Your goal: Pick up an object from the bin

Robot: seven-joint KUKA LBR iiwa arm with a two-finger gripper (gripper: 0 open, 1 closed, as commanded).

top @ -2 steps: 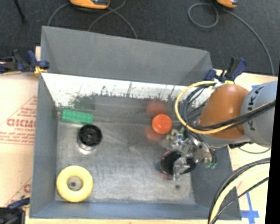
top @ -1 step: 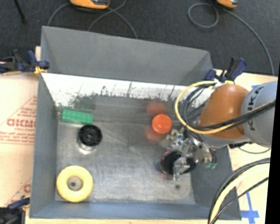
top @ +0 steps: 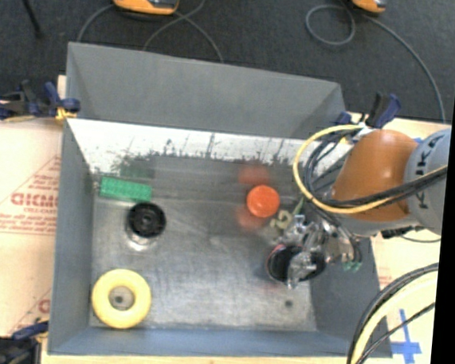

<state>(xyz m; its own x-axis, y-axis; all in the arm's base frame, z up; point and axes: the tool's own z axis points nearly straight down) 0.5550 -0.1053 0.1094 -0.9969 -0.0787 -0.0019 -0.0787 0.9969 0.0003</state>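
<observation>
My gripper (top: 298,260) is low in the right part of the bin, close to the right wall. A small black round thing (top: 277,264) lies right under its left side, partly hidden by it; whether it touches the thing I cannot tell. An orange round cap-like thing (top: 262,201) sits just up and to the left of the gripper, apart from it.
A green flat block (top: 125,189) lies by the back left wall. In front of it is a black round knob on a pale base (top: 144,221). A yellow tape roll (top: 121,299) lies in the front left corner. The arm's orange cover and cables hang over the right wall.
</observation>
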